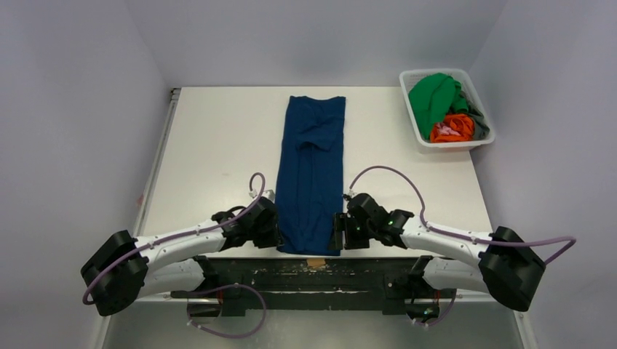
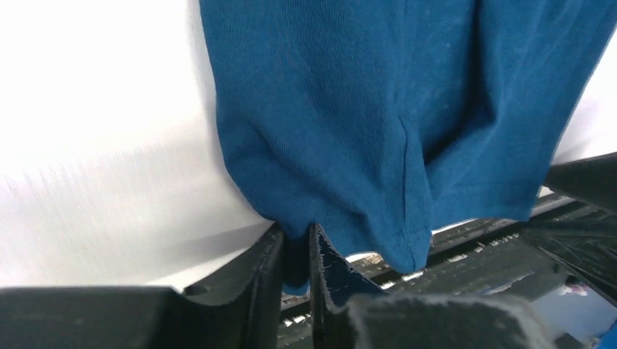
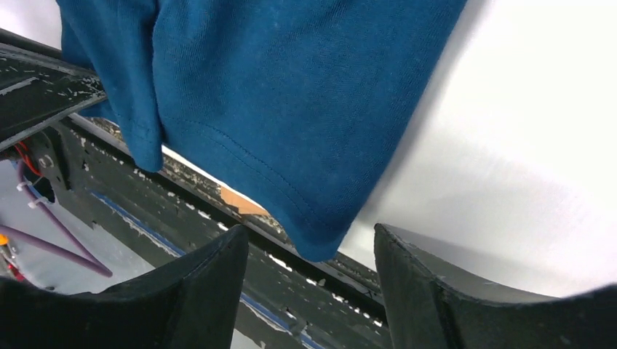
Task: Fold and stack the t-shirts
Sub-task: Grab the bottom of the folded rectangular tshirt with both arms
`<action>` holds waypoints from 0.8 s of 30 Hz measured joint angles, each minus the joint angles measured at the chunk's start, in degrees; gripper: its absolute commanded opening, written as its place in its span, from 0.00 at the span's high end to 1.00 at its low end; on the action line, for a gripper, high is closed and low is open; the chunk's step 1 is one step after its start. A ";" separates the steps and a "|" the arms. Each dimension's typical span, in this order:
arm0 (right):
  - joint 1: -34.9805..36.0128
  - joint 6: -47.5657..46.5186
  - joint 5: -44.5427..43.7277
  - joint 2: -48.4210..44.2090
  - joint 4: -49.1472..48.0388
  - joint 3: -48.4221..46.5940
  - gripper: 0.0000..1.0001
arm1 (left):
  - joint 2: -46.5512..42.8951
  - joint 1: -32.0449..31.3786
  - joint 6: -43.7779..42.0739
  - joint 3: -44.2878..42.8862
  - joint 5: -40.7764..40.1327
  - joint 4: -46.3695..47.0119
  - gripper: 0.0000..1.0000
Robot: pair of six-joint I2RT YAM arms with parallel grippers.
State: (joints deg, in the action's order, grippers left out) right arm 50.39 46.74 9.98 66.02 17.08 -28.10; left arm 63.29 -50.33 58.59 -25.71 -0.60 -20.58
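Found the navy t-shirt (image 1: 311,174) lying on the white table (image 1: 211,145), folded lengthwise into one long narrow strip, with its hem reaching the table's near edge above the black rail (image 1: 313,275). Saw the left gripper (image 2: 295,269) pinched together on the near left corner of the hem, with cloth caught between both fingers. Saw the right gripper (image 3: 311,265) with its jaws well apart, the near right corner showing in the gap, clear of both fingers as far as visible. Noted a small brown tape piece (image 3: 240,200) on the rail, just under the hem. Noted purple cables (image 1: 255,182) arching beside each long edge of the strip. Noted a white basket (image 1: 480,139) at the far right corner, well apart from the strip, holding the green t-shirt (image 1: 433,98), the orange t-shirt (image 1: 451,129) and the grey t-shirt (image 1: 476,116) in a heap.
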 measured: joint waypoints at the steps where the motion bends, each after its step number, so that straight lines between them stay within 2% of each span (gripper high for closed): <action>1: 0.24 0.39 -0.11 0.09 -0.66 0.31 0.46 | 0.52 0.02 0.31 -0.09 -0.15 0.13 1.00; 7: 0.72 1.53 0.31 2.08 -3.43 1.55 0.99 | 0.57 -0.04 1.01 0.13 -0.63 0.09 1.00; 11: 1.01 1.81 1.75 0.35 -3.76 3.21 1.00 | -4.55 -1.64 2.21 2.38 -0.81 -1.92 1.00; 17: 1.49 2.73 5.07 -10.54 -2.34 6.60 1.00 | -14.36 -8.33 4.50 4.57 -0.46 -6.86 1.00; 24: 1.53 3.32 5.84 -15.43 -1.09 6.78 1.00 | -16.74 -9.77 5.31 2.80 -1.18 -10.56 1.00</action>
State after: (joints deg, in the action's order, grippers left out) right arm 51.92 50.06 15.81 50.59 15.99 -21.32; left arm 46.54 -60.10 63.90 -22.92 -1.78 -31.14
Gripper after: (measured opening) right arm 0.011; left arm 0.021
